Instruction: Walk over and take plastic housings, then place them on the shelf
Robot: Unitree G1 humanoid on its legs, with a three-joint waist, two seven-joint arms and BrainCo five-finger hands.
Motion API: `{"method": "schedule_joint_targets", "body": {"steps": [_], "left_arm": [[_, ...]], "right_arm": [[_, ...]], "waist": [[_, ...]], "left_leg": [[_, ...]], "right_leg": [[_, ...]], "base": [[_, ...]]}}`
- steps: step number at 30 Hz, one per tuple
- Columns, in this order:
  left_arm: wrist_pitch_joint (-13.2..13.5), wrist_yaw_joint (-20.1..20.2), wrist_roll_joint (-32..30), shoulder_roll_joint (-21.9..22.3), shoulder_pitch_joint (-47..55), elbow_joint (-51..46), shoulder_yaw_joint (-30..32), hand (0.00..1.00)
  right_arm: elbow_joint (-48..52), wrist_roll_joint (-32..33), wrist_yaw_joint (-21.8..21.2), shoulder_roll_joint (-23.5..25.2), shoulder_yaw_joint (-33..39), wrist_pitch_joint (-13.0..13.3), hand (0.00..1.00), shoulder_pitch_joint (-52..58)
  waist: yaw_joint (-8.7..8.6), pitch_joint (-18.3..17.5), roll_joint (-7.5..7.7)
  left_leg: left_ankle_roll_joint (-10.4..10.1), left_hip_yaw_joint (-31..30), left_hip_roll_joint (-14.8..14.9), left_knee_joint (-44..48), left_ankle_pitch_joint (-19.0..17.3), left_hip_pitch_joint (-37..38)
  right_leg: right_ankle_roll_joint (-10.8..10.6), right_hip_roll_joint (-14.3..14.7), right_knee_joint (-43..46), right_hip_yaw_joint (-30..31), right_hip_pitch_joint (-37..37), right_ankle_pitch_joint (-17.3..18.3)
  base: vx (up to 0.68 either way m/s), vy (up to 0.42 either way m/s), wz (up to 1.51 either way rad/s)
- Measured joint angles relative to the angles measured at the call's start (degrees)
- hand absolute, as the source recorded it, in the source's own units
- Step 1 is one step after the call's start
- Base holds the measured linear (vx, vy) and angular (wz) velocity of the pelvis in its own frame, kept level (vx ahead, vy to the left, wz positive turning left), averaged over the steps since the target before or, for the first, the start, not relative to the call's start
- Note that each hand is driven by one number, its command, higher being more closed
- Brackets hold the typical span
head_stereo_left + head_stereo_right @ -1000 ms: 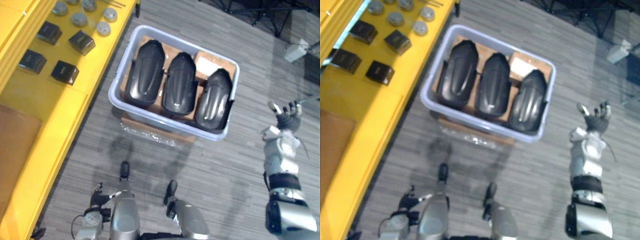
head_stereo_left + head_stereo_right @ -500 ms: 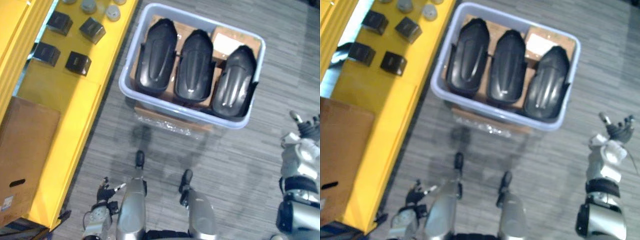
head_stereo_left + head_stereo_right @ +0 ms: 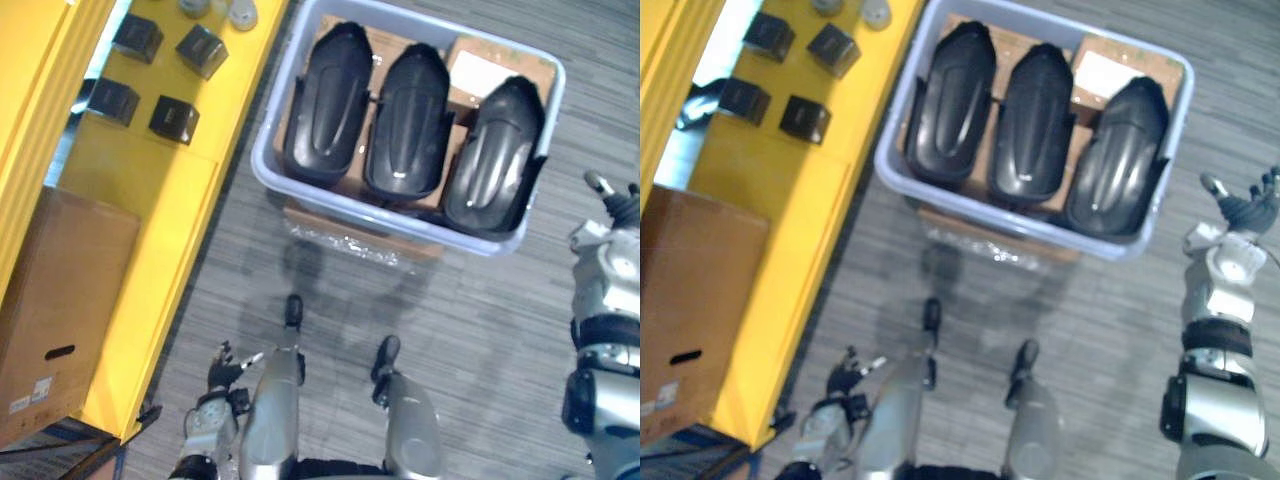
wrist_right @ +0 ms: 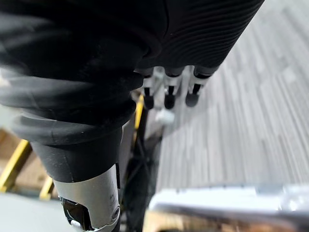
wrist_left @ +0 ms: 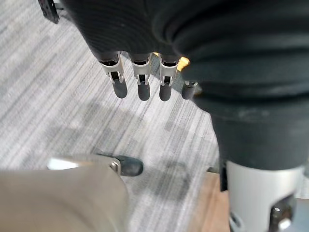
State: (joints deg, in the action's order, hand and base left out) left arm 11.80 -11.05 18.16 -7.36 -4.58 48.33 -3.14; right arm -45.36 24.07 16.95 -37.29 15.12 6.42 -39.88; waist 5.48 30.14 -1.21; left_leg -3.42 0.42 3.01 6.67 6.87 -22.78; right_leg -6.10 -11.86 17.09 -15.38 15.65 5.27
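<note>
You have the yellow shelf (image 3: 160, 230) running along the robot's left, with a brown cardboard box (image 3: 60, 310) on its near end and, farther along it, four small black boxes (image 3: 173, 119) and some grey round caps (image 3: 243, 14). The rest of the ground is grey carpet floor (image 3: 480, 320). Straight ahead a pale blue plastic bin (image 3: 352, 203) stands on a cardboard box, close beside the shelf's edge. The task's things are all in it: three black plastic housings side by side on cardboard, the left housing (image 3: 328, 105), the middle housing (image 3: 407, 125) and the right housing (image 3: 497, 155). None has been picked up. Each housing's long axis runs away from you, from the bin's near wall to its far wall, and the three lie roughly parallel, touching or nearly so. Your right robot hand (image 3: 1248, 212) is raised just off the bin's right end, so the right housing lies ahead and to its left; this is plainly the nearer hand. Its fingers (image 4: 169, 94) are spread and straight and hold nothing. Your left robot hand (image 3: 222, 370) hangs low on the shelf side, well apart from the bin, its fingers (image 5: 140, 82) relaxed and empty too. I judge that you are at the end of the walk-up, so the reach comes next. Bring the right robot hand in across the bin's right wall and take the right housing across its narrow width, since a grip along its length would not close.
</note>
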Motion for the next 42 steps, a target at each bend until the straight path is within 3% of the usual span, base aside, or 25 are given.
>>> {"method": "schedule_joint_targets", "body": {"steps": [4,10,18,26,33,34,42], "left_arm": [[0.64,0.1,0.99,0.99,-0.17,0.0,0.02,0.0],[0.77,0.3,2.12,1.67,-0.55,-0.08,0.06,0.0],[2.14,0.33,4.36,2.66,-0.58,-0.14,0.17,0.0],[2.73,0.26,6.77,4.57,-0.53,-0.01,0.18,0.0],[3.21,0.3,8.97,4.63,-0.53,-0.05,-0.3,0.0],[3.22,0.29,9.02,4.65,-0.53,-0.09,-0.35,0.0],[4.23,0.14,9.07,5.03,-0.4,-0.14,-0.59,0.0]], "right_arm": [[0.26,-0.75,-2.61,-0.06,-1.86,-0.29,0.0,-1.29],[0.27,-1.51,-5.58,-0.06,-4.64,-5.09,0.0,-1.69],[-0.81,-1.72,-2.4,-0.05,-4.72,-8.22,0.0,-4.36],[-2.7,-1.79,0.84,0.02,-5.81,-12.59,0.0,-6.28],[-3.03,-2.41,0.79,0.02,-6.92,-15.07,0.0,-7.25],[-3.28,-2.52,0.94,0.02,-6.91,-15.95,1.0,-7.82],[-5.1,-5.55,1.85,-1.94,-6.98,-18.06,1.0,-9.27]], "waist": [[0.0,-0.01,-0.5],[0.12,-0.02,-0.59],[0.38,-0.2,-0.94],[0.68,-0.88,-3.62],[0.67,-0.91,-3.68],[0.66,-0.95,-3.74],[0.62,-1.39,-4.46]], "left_leg": [[0.0,0.01,0.08,0.13,0.14,-1.09],[-0.08,-0.15,0.0,1.53,-0.07,-2.11],[0.05,-0.15,-0.17,2.22,-0.25,-3.54],[0.06,0.03,-0.65,2.7,-0.21,-4.87],[0.04,0.33,-0.74,2.81,-0.2,-5.55],[0.01,0.3,-0.76,2.91,-0.18,-5.8],[-0.11,0.2,-0.65,3.34,-0.1,-6.92]], "right_leg": [[0.0,-0.09,0.84,0.09,1.51,0.17],[0.01,-0.63,2.66,-0.18,2.37,1.22],[0.04,-1.26,4.47,-0.2,4.19,1.84],[0.02,-2.51,7.95,-0.03,6.83,3.4],[0.08,-3.14,9.63,-0.17,8.41,4.01],[0.13,-3.21,9.97,-0.2,8.72,4.17],[0.45,-3.36,11.62,-0.17,10.36,4.79]], "base": [[0.0,0.0,0.0],[0.01,-0.006,0.03],[0.0,0.0,0.01],[0.0,-0.002,0.02],[0.0,0.0,0.0],[0.0,0.0,0.0],[0.0,-0.004,0.01]]}}
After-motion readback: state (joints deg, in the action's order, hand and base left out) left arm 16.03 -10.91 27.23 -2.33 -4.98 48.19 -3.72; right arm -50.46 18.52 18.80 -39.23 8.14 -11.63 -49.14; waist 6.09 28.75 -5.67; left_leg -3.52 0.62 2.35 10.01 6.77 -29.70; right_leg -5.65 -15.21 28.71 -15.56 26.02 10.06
